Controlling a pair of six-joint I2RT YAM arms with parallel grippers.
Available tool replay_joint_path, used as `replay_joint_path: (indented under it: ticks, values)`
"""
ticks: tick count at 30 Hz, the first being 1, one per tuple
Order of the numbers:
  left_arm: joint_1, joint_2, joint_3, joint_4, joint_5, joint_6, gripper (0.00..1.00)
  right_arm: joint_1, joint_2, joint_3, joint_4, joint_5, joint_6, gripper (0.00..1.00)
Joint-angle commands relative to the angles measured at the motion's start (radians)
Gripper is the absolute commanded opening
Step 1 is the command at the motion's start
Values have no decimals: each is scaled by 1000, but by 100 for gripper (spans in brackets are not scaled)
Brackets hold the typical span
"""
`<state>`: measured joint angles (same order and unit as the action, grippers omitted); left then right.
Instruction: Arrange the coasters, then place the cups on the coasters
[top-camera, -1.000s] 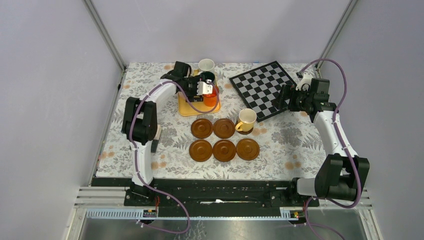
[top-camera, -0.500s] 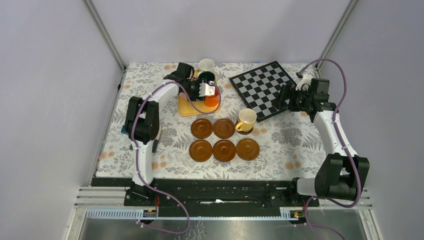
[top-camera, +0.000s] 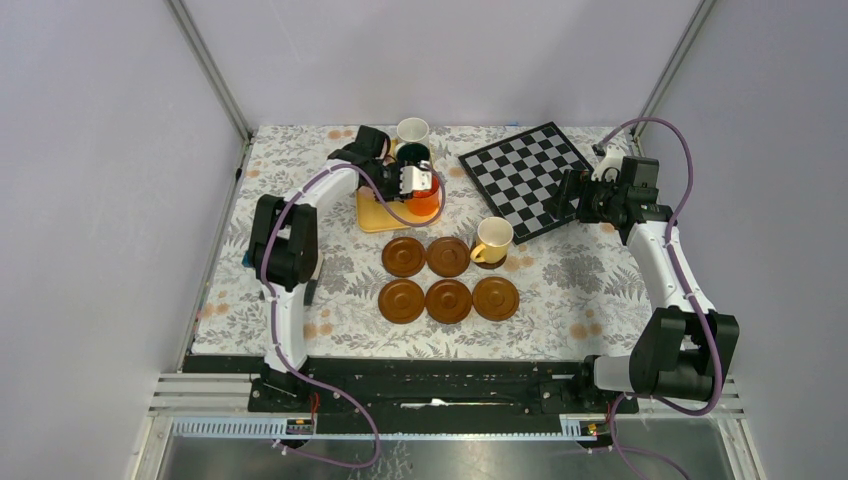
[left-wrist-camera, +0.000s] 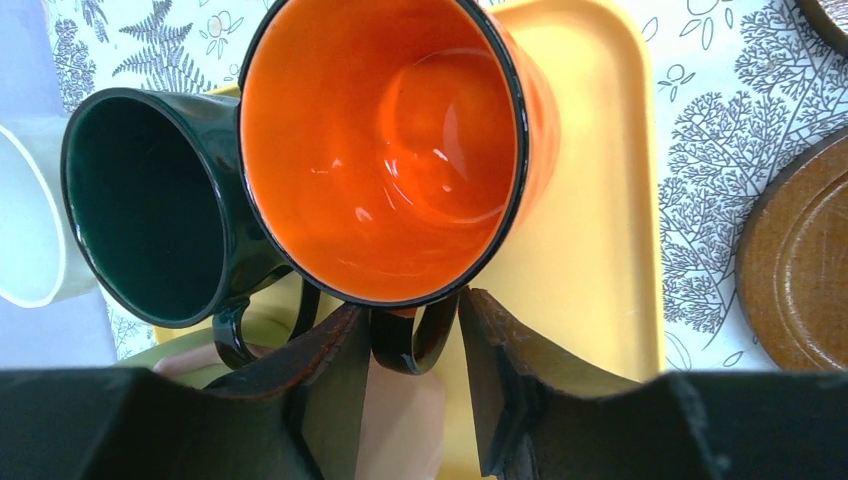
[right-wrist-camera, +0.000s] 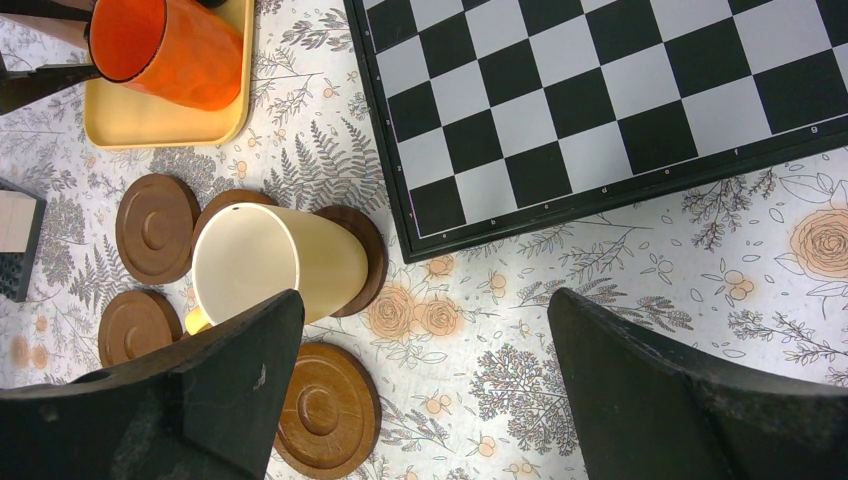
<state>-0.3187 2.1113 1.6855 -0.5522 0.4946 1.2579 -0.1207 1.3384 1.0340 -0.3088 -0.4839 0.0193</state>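
- Chessboard (top-camera: 524, 178) lies far right.
- Tray (left-wrist-camera: 600, 200) holds orange cup (left-wrist-camera: 380, 150), touching green cup (left-wrist-camera: 140, 200).
- Right gripper (right-wrist-camera: 425, 340) hangs wide apart above the table (top-camera: 600, 290).
- Left gripper (left-wrist-camera: 412, 320) jaws flank the orange cup's handle; clamped or not, cannot tell.
- Five coasters (top-camera: 448, 300) lie bare; sixth coaster (right-wrist-camera: 372, 255) carries yellow cup (right-wrist-camera: 290, 265).

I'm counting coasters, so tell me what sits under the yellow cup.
A darker brown coaster lies under the yellow cup; only its edge shows past the cup's base. Its middle is covered.
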Motion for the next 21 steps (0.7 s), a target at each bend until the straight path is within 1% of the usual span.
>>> replay_joint_path:
  ticks: [1,5,11,18,21]
  values:
    - [-10,-58,-4,-33,1,-36,41,-3,-15,1,20,-12,-14,100]
    - [-13,-38,20,-71,-8,-60,40,-4,-16,0,22,-14,-14,100]
    - [-16,-9,38,-75,-29,-86,43,-4,-17,-3,22,-15,-14,100]
    - [-23,37,78,-74,-29,-159,40,-4,-16,-3,25,-12,-14,100]
    - [-23,43,80,-44,-38,-211,38,-4,-14,-2,25,-13,-15,100]
